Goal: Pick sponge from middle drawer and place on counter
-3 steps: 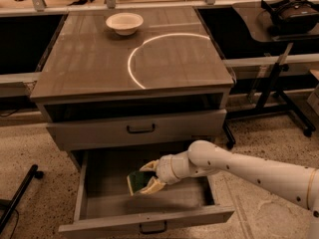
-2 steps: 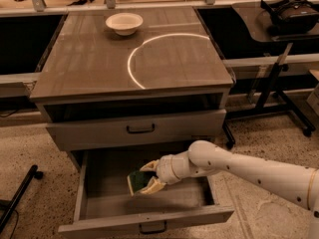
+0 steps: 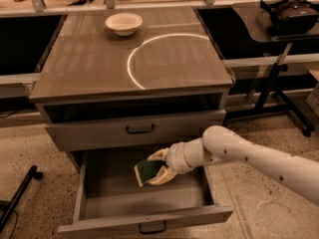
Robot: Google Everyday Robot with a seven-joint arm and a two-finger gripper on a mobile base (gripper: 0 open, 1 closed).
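The middle drawer (image 3: 106,184) stands pulled out. Near the middle of its floor, the gripper (image 3: 151,169) reaches in from the right edge with its 2 fingers clamped on the sponge (image 3: 145,171), green face showing. Above it, 1 matching drawer (image 3: 99,131) is closed, and on the counter (image 3: 84,68) a white bowl (image 3: 123,22) sits near the far edge, left of the white arc (image 3: 130,66).

your gripper (image 3: 151,170): cream, in middle drawer (image 3: 112,185), clasping sponge (image 3: 144,169): dark green face, pale yellow edge. drawer grey, handle (image 3: 152,228) dark. counter (image 3: 84,63): glossy grey-brown, white arc (image 3: 130,66). bowl (image 3: 123,22): white.
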